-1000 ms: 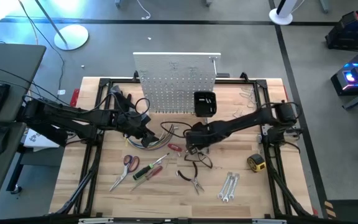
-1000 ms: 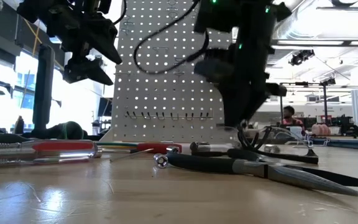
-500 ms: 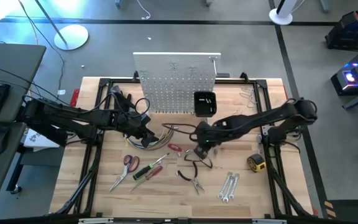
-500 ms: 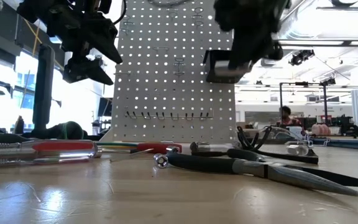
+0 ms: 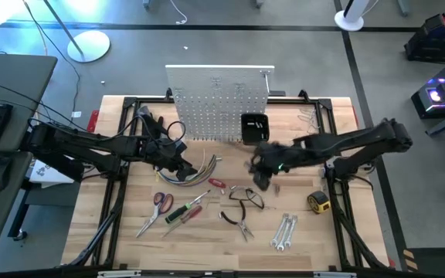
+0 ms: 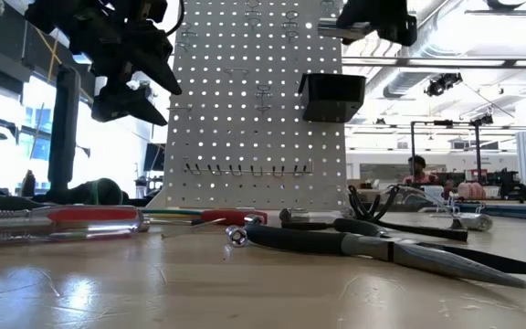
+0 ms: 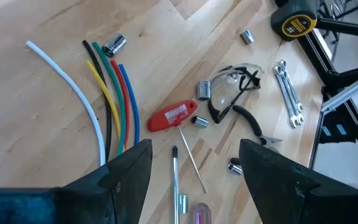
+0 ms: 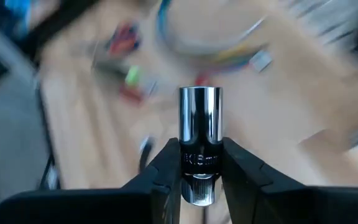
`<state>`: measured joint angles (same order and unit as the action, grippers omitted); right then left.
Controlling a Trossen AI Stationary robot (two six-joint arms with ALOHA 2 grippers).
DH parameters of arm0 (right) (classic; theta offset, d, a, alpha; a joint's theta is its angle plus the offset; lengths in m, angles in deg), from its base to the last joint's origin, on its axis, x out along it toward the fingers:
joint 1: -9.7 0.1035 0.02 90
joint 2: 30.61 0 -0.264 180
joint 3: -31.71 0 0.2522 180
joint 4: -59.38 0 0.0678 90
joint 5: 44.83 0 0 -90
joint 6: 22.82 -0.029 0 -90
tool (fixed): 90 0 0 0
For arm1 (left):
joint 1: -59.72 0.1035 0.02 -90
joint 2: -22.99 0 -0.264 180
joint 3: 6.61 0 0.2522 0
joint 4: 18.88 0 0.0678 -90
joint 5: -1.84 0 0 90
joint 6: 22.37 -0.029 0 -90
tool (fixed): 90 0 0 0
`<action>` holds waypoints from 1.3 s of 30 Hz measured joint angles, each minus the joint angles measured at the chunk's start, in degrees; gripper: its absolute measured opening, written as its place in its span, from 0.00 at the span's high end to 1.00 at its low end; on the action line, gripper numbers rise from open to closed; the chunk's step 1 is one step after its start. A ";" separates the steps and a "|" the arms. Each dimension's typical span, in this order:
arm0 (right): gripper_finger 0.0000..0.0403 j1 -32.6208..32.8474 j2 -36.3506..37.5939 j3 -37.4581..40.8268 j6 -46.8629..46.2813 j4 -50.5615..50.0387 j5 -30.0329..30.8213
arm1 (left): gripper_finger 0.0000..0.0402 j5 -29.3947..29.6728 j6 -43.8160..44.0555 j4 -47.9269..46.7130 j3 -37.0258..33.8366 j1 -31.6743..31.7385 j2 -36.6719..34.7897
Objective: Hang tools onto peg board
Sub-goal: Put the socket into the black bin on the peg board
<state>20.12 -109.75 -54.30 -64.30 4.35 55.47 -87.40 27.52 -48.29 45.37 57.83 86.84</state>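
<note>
Socket [image 8: 199,140] pinched upright in raised right gripper [image 8: 197,163].

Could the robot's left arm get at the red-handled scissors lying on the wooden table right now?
Probably yes. The left gripper is open and holds nothing, and the red-handled scissors lie uncovered on the wooden table just in front of it, with nothing between them.

- Peg board [image 5: 220,104] stands at the table's [image 5: 315,239] far edge; bin [image 5: 254,128] on its right part.
- Cables [image 5: 199,171] lie before the board, left of centre.
- Scissors [image 5: 154,207] lie nearer the front left, screwdrivers [image 5: 185,208] just right of them.
- Pliers [image 5: 238,222] lie mid-front; wrenches [image 5: 283,231] right of them.
- Tape measure [image 5: 319,202] lies far right.
</note>
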 joint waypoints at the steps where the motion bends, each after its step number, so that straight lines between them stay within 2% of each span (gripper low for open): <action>1: 0.82 -0.71 0.97 0.00 -0.56 0.04 2.39 | 0.41 0.00 0.01 0.03 0.00 0.00 0.00; 6: 0.82 -5.83 4.00 -0.02 -2.15 0.07 10.60 | 0.41 1.01 -0.46 0.02 0.00 0.01 0.01; 10: 0.82 -11.19 3.90 -0.04 -2.18 0.98 11.81 | 0.41 1.46 -0.46 0.02 0.00 0.02 0.00; 13: 0.82 -14.70 2.55 -0.04 -1.99 2.32 11.71 | 0.41 1.46 -0.48 0.02 0.00 0.02 0.01; 18: 0.82 -18.70 0.37 -0.04 -2.03 2.62 4.67 | 0.41 1.49 -0.52 0.02 0.00 0.04 -0.02; 21: 0.82 -19.19 -0.41 -0.04 -1.66 2.54 2.45 | 0.41 1.49 -0.54 0.02 0.01 0.04 -0.01; 27: 0.58 -19.18 -0.27 -0.04 -0.66 2.59 3.63 | 0.41 1.53 -0.57 0.04 0.02 0.04 0.00; 30: 0.50 -19.15 -0.09 -0.07 -0.50 2.57 3.83 | 0.41 1.53 -0.57 0.04 0.01 0.04 -0.01; 35: 0.45 -19.13 0.34 -0.81 0.91 2.02 -0.96 | 0.41 1.55 -0.57 0.02 0.00 0.04 0.01; 39: 0.45 -17.64 1.10 -5.86 5.90 -1.11 -4.20 | 0.41 1.57 -0.57 -0.02 0.00 0.02 -0.02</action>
<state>2.49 -108.64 -60.15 -58.40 3.24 51.28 -85.83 26.94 -48.32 45.37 57.85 86.82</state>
